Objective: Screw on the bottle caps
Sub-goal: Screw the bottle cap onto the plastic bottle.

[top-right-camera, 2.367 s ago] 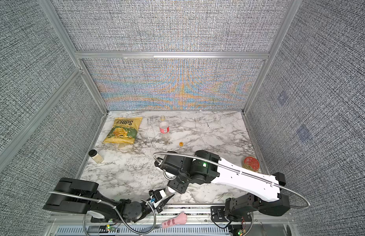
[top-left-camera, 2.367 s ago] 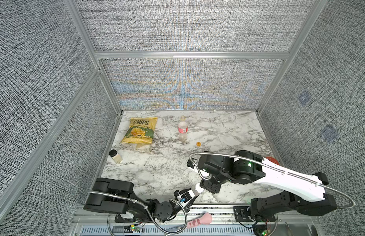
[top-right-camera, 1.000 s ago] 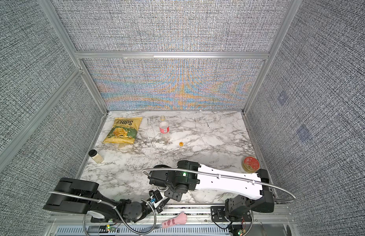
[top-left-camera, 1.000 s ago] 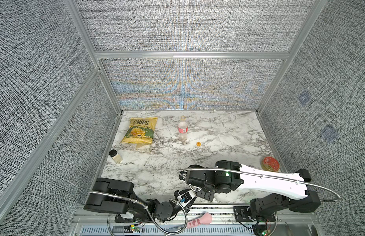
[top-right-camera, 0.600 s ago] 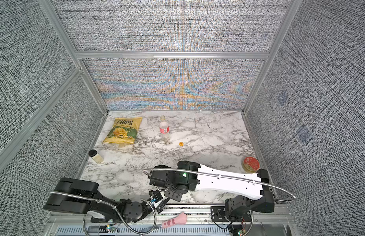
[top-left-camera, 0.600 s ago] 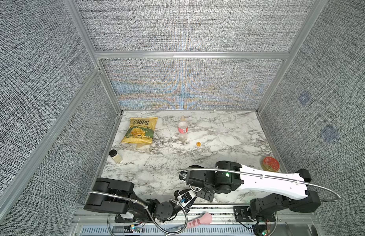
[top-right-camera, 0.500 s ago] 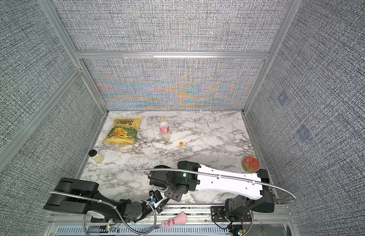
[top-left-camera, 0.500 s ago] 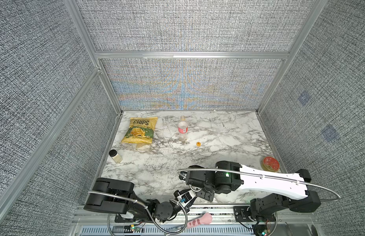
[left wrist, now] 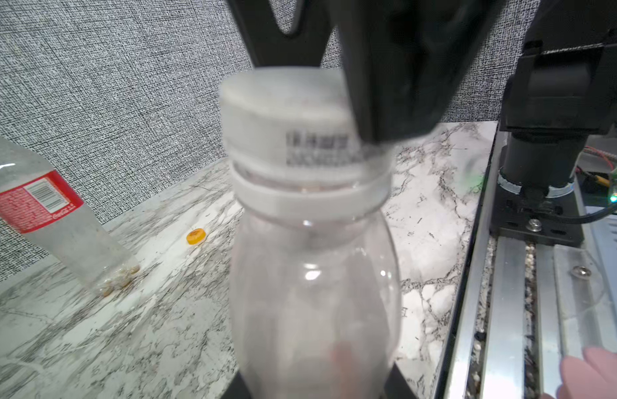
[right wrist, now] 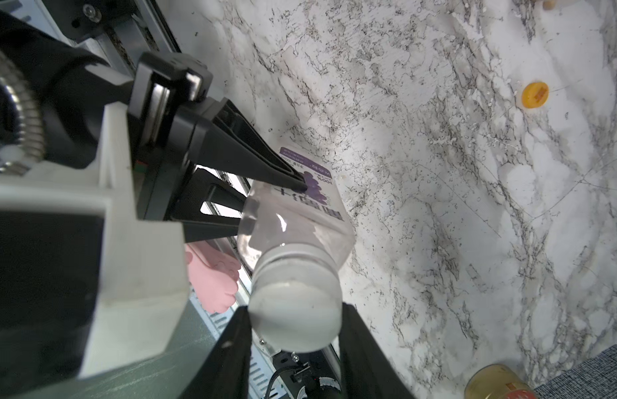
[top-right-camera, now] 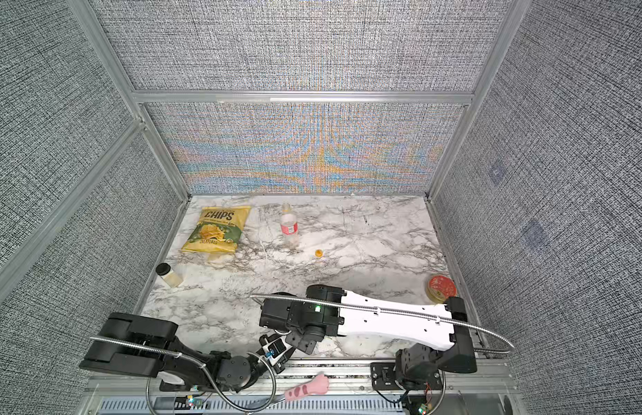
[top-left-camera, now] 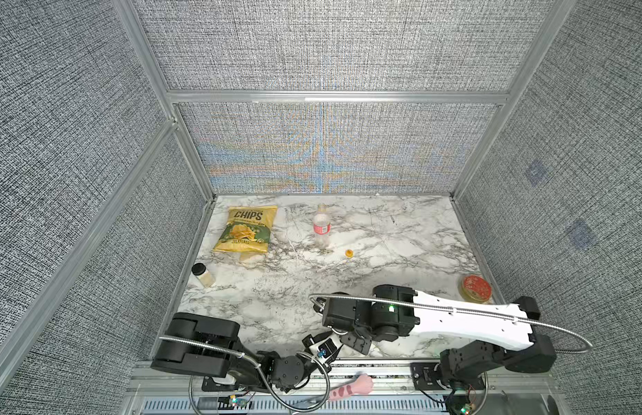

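Right gripper lower now, tight on white cap — left gripper tight on squarish bottle; orange cap beyond.

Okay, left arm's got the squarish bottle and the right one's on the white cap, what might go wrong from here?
Whether the white cap sits square on the neck of the squarish bottle is unclear, so the right end effector may cross-thread it. The left end effector pinches clear plastic at the label; twisting may spin or crush the bottle. It is held near the front edge of the table, so a slip may drop it off.
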Robot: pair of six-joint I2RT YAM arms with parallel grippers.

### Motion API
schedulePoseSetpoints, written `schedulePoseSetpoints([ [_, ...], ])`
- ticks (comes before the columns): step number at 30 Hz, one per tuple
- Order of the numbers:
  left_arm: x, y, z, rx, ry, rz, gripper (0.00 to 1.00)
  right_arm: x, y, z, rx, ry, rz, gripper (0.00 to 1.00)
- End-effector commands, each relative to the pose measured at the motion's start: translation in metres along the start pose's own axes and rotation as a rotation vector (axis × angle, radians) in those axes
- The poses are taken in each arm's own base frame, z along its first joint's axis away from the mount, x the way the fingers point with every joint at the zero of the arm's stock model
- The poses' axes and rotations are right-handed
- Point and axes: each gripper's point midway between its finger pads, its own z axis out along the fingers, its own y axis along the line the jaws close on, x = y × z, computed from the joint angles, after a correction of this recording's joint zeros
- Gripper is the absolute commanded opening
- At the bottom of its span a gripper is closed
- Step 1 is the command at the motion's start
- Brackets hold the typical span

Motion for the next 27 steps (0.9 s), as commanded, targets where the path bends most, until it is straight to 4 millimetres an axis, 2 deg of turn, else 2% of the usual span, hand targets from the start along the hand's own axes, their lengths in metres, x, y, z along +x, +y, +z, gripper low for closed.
schedulePoseSetpoints([
  [1,-0.029,0.005,-0.001,-0.021,-0.105,-0.089,0.32,-0.003,-0.004,0.001,0.011,-0.017,0.071,0.4],
  [6,-0.03,0.006,-0.002,-0.027,-0.109,-0.09,0.32,-0.006,-0.006,0.006,0.039,0.0,0.121,0.4],
  [10,-0.03,0.006,-0.002,-0.027,-0.11,-0.092,0.32,-0.008,-0.018,0.006,0.116,0.008,0.167,0.4],
  [16,-0.032,0.009,-0.003,-0.035,-0.117,-0.099,0.32,-0.015,-0.025,0.002,0.139,0.003,0.28,0.4],
  [27,-0.032,0.009,-0.003,-0.041,-0.118,-0.096,0.32,-0.025,-0.021,0.006,0.093,-0.008,0.484,0.4],
])
